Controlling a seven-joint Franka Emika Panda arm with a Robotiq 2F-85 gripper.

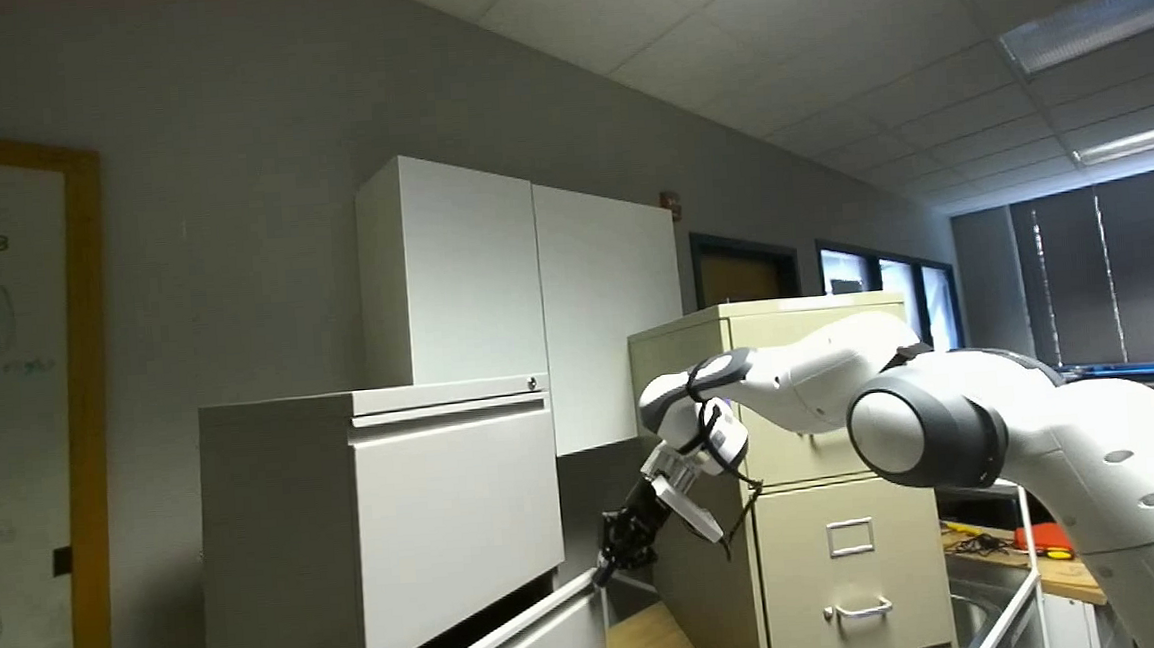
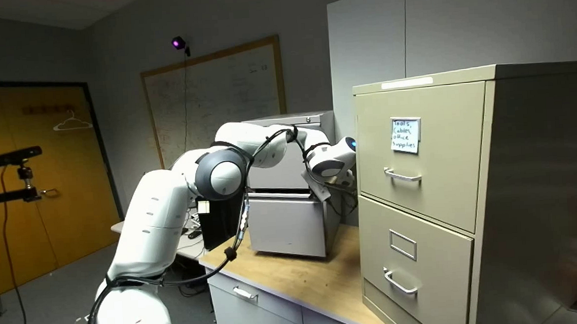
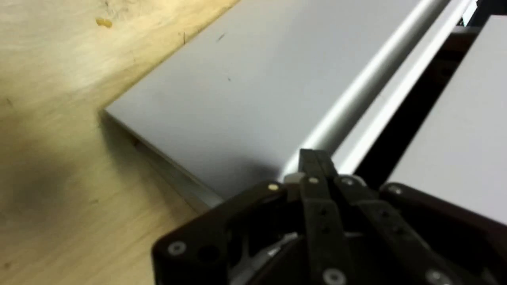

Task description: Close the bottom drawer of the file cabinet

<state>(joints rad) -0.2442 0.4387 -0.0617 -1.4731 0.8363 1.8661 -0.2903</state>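
my gripper is closed, two black fingers lying side by side with nothing visible between them. just at their tips is the top rim of the bottom drawer, close to one end; i cannot tell if they press on it. the drawer stands partly open, its plain grey front below my hand, with a dark gap between its rim and the upper drawer front of the file cabinet. a wooden counter lies underneath me. in both exterior views a beige cabinet stands near my hand, on the side away from the file cabinet.
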